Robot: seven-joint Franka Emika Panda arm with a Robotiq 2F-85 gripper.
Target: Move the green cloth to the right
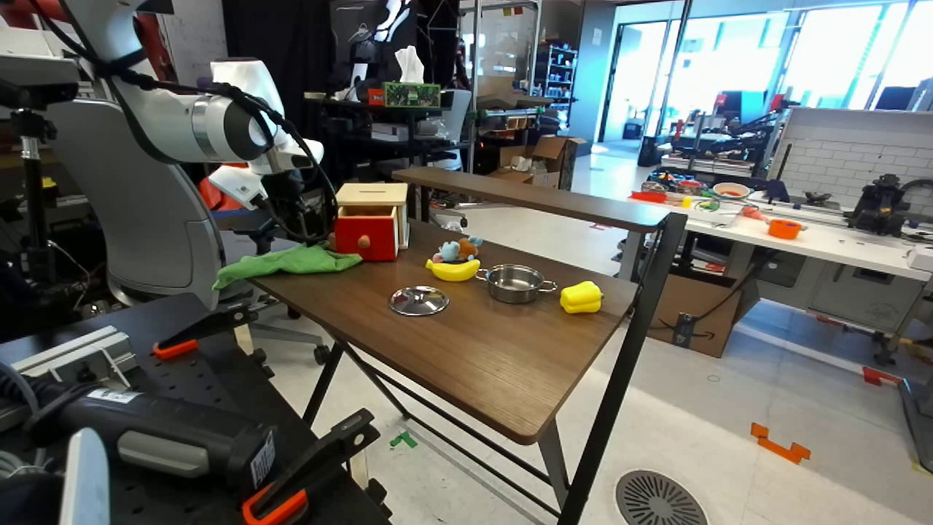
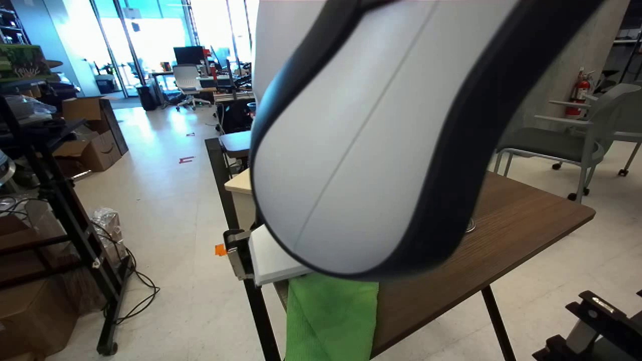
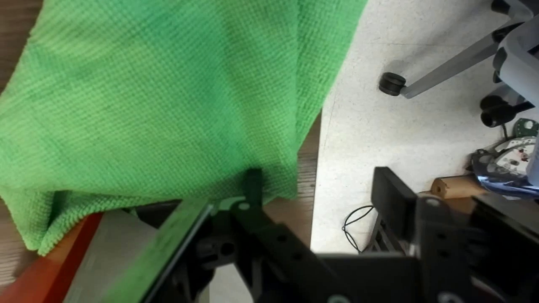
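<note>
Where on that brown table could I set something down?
The widest bare patch of the table stretches from the lid, pot and yellow pepper to the rounded near corner. A smaller one separates the green cloth from the lid. It's crowded around the banana, toys and pot, and by the box, cloth and tool.

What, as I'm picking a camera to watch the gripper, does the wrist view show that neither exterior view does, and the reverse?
Only the wrist view clearly shows the gripper open, its two fingers apart.
Only an exterior view shows the yellow banana, metal pot and yellow bell pepper.
The wrist view and both exterior views share the green cloth and brown table.
</note>
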